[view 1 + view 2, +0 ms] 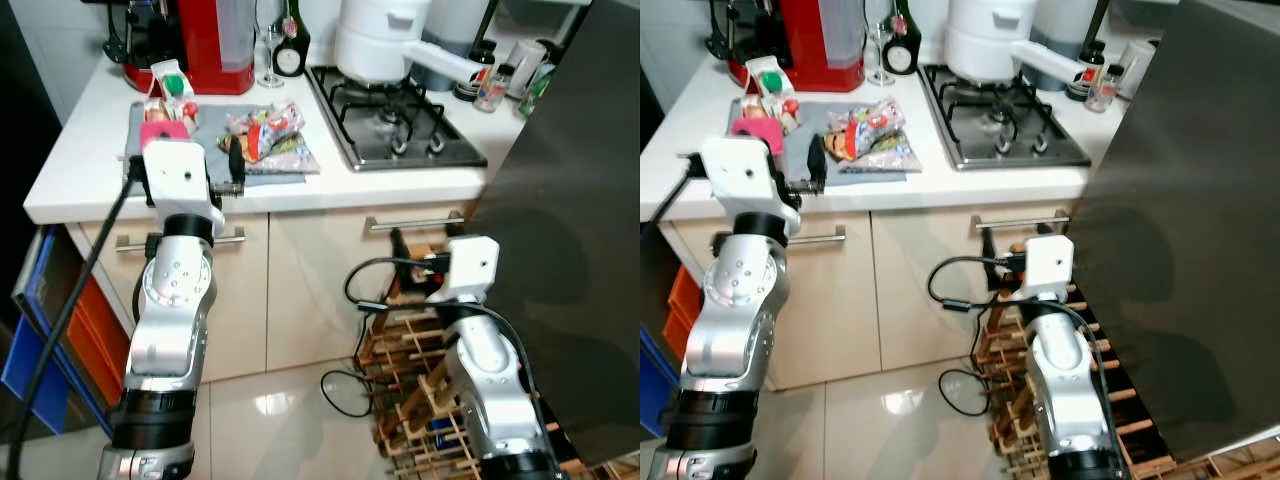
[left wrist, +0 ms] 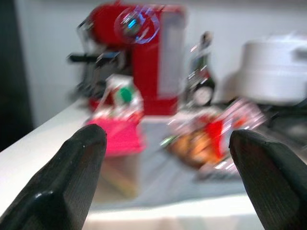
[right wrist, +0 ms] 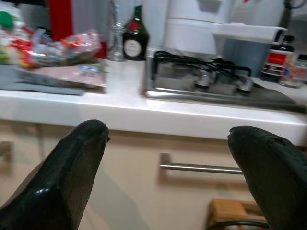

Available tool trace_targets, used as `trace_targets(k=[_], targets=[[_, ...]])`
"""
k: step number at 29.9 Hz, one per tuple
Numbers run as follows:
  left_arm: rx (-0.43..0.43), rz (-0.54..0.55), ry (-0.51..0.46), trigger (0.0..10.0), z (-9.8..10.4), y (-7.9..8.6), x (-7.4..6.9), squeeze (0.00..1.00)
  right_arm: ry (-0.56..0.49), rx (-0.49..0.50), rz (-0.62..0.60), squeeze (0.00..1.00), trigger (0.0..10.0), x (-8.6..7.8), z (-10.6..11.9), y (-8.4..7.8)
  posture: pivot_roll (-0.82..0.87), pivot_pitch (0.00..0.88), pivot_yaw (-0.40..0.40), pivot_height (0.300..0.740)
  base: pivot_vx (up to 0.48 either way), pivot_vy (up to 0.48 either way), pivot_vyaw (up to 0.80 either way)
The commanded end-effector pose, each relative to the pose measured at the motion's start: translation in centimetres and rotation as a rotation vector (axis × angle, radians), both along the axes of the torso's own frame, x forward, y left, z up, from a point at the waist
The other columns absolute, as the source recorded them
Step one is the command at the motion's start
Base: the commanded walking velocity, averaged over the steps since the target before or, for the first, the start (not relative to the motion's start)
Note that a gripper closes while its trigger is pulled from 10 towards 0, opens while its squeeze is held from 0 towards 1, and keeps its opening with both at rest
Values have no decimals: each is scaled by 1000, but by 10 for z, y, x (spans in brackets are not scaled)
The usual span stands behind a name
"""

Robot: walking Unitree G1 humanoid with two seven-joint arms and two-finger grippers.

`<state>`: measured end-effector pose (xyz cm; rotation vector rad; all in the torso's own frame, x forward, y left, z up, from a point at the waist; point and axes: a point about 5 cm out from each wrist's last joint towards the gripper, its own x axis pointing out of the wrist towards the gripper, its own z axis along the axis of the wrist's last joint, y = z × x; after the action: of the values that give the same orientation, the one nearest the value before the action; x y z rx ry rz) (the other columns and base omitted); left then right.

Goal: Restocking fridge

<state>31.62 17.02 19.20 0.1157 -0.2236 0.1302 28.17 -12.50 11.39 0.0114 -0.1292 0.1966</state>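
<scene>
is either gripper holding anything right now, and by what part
Nothing is held. The left gripper is open before the snack packets on the counter; the right gripper is open below the counter edge.

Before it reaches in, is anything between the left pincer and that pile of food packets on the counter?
Nothing visible. The left pincer is open at the counter edge, and the food packets lie just beyond on the grey mat.

Glossy white countertop [image 1: 90, 150]; steel hob [image 1: 400, 125]; wooden rack [image 1: 410, 350]; shiny floor tiles [image 1: 270, 420].
</scene>
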Motion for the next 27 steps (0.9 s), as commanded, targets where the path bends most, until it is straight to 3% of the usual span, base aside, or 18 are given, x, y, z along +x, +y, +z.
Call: trace_targets(k=[1,4,6,8,10,11,13,19,27], targets=[[-5,34,4,10000,3,8,5,0,-21,-3,-2,0,10000,0,4,-2,13,0,-76,740,0,0,0],[-37,41,15,10000,-1,13,-1,0,-18,6,11,0,10000,-1,4,2,49,0,-82,740,0,0,0],[31,-3,65,10000,-19,13,-19,0,-16,10,12,0,10000,0,3,2,109,0,-87,740,0,0,0],[31,-3,65,10000,-19,13,-19,0,-16,10,12,0,10000,0,3,2,109,0,-87,740,0,0,0],[45,-26,157,10000,-41,15,-39,0,-9,9,13,0,10000,2,2,0,142,0,-130,740,0,0,0],[45,-26,157,10000,-41,15,-39,0,-9,9,13,0,10000,2,2,0,142,0,-130,740,0,0,0],[22,-53,231,10000,-60,10,-53,0,5,2,27,0,10000,4,0,0,140,0,-136,740,0,0,0],[-3,-120,227,10000,-62,-4,-60,0,9,-1,33,0,10000,6,1,-1,139,0,-139,740,0,0,0],[-18,-93,156,10000,-45,-2,-50,0,17,0,30,0,10000,5,-1,-1,94,0,-105,740,458,0,0]])
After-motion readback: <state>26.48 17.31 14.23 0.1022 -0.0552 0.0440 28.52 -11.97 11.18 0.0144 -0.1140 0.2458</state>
